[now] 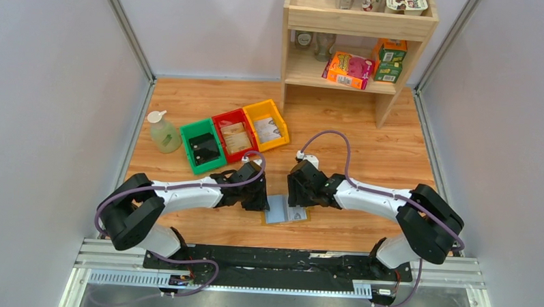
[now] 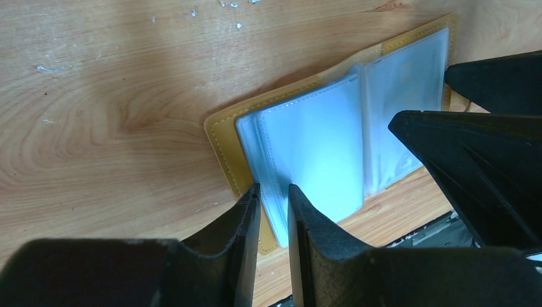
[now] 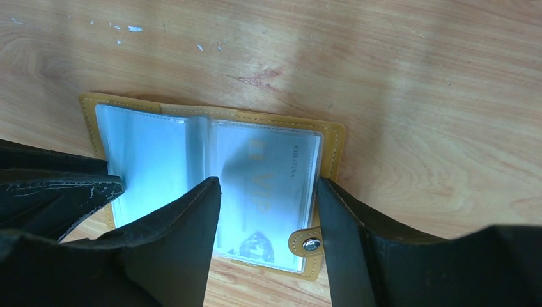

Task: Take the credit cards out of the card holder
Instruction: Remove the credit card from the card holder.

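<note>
Right wrist: card (image 3: 268,185) in card holder (image 3: 332,147) reads "VIP" — gold lettering.

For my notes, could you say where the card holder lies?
Open on the table, centre-front in the top view, the card holder lies between the left gripper and right gripper.

The card (image 3: 265,192) inside the card holder (image 3: 332,147) reads "VIP" in gold — the smaller print beside it is illegible.
</note>
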You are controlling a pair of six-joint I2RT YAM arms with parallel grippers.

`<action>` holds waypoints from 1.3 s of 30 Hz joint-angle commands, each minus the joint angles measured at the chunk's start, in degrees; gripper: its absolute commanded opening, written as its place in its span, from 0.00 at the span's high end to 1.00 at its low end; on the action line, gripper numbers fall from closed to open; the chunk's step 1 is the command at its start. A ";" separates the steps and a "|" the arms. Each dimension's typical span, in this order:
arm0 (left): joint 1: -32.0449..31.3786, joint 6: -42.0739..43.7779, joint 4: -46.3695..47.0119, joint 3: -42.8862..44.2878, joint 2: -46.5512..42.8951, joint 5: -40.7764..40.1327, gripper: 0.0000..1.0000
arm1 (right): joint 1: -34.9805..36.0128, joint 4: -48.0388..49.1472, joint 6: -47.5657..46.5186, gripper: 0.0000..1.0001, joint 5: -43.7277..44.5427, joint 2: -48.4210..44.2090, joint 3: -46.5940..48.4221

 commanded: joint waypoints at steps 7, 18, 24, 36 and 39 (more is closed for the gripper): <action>-0.78 -0.02 2.17 -1.00 1.06 1.04 0.71 | -0.07 3.64 -0.45 0.46 -8.48 -4.17 -0.13; -0.96 -0.38 2.79 -1.00 0.80 1.04 0.71 | 0.37 6.01 -0.71 0.46 -14.03 -8.57 -0.04; -0.96 -0.55 2.87 -1.26 0.72 1.04 0.71 | 0.37 5.66 -0.27 0.49 -12.19 -7.08 -0.31; -0.96 -0.73 1.38 -1.70 -2.44 -0.45 0.71 | 0.19 -8.67 0.43 0.45 8.39 -9.09 1.80; -0.87 -0.55 -1.94 -1.53 -6.39 -3.26 0.69 | 0.19 -3.94 -0.01 0.42 4.79 -13.39 -0.21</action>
